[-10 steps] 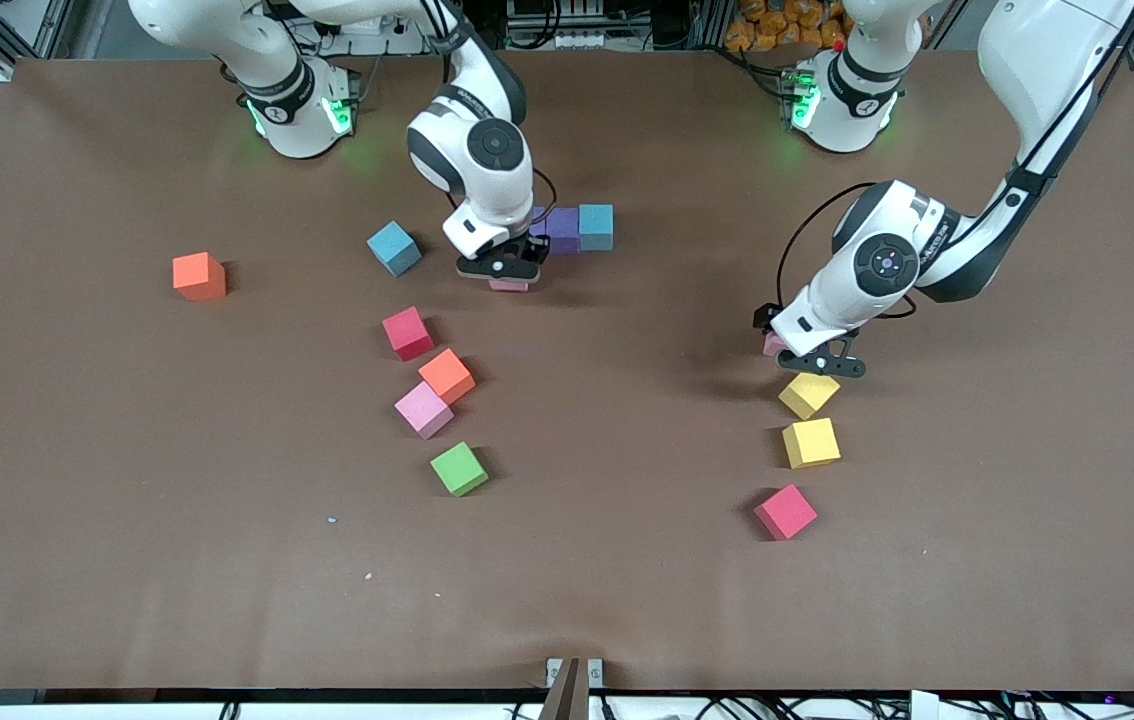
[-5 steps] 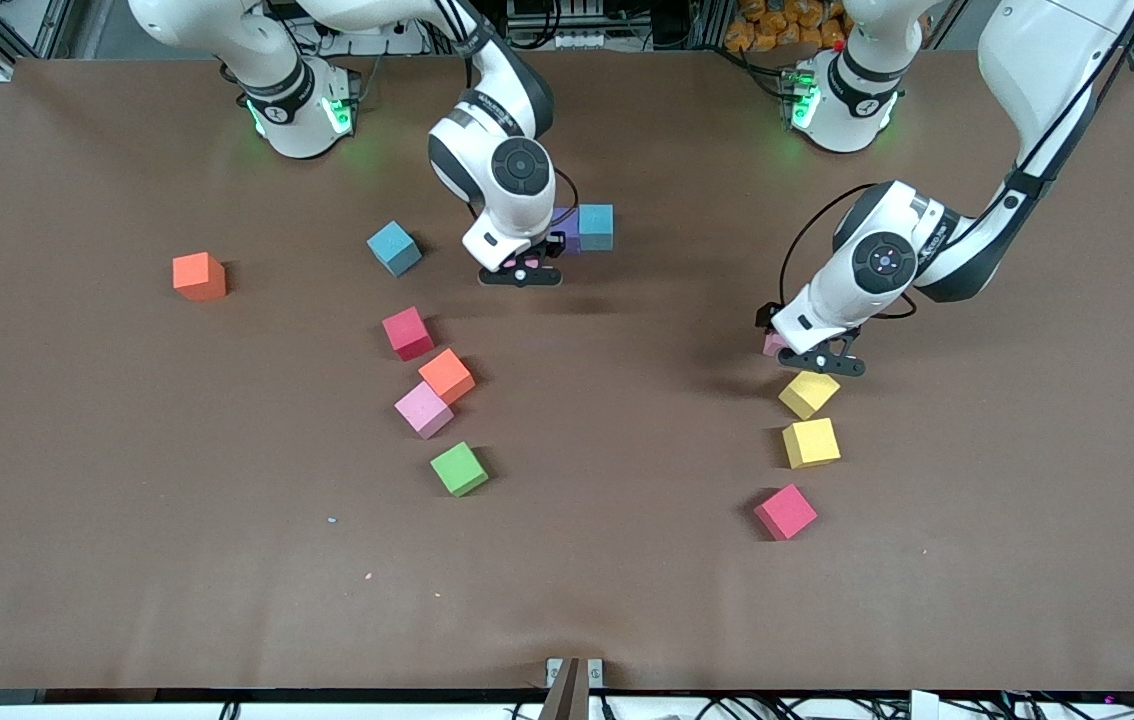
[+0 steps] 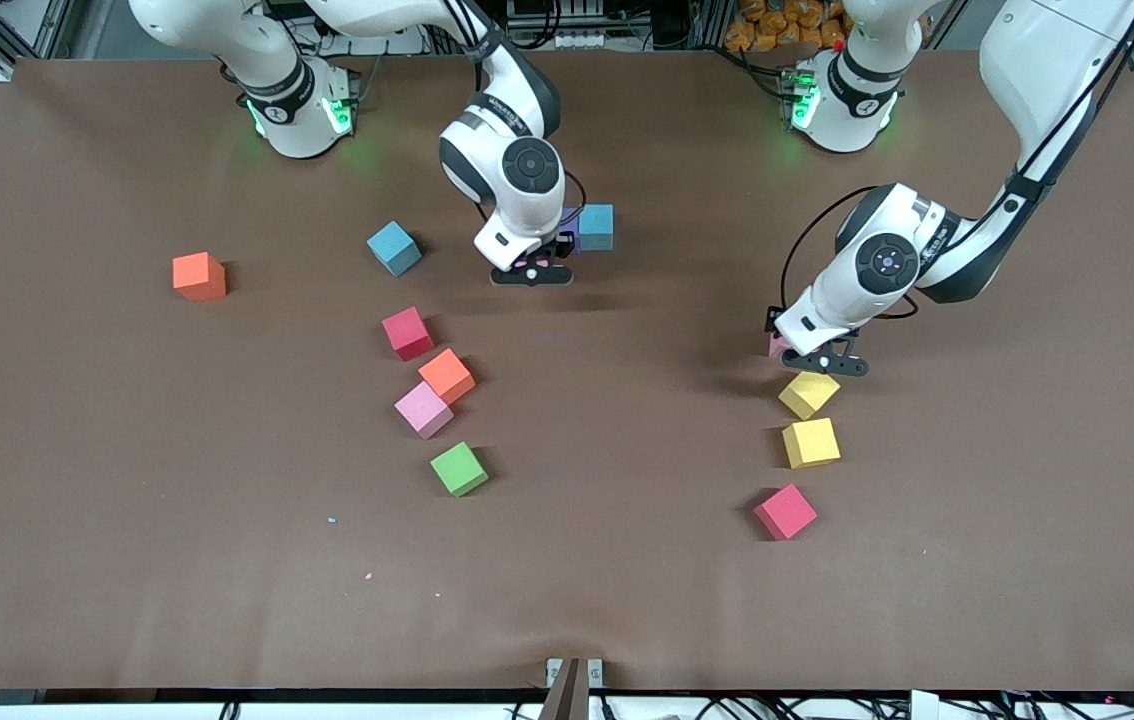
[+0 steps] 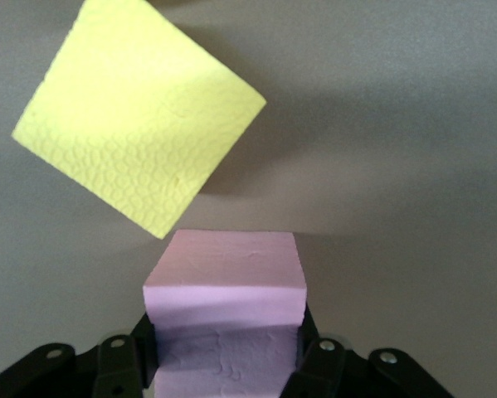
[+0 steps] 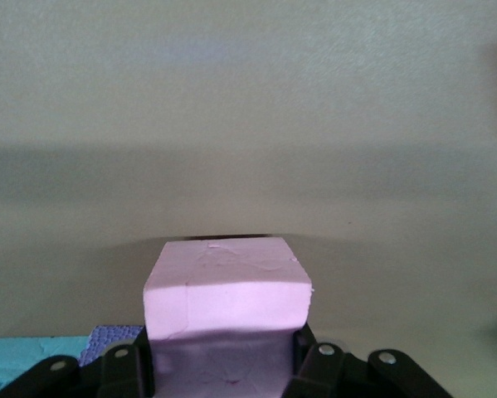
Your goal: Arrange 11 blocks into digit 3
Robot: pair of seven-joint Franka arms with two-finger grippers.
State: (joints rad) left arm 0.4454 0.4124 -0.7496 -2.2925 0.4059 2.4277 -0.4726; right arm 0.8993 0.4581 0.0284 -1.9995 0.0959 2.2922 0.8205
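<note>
Both end effectors (left [image 4: 223,365], right [image 5: 223,365]) clamp pink blocks [image 4: 223,286].

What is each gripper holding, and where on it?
Left gripper and right gripper each clamp a pink block by two facing side faces.

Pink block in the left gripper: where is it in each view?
Front view: the pink block peeks out under the left gripper, just above a yellow block.
Left wrist view: pink block between the fingers, same yellow block beside it.
Right wrist view: not in it; that pink cube is the right gripper's own.
</note>
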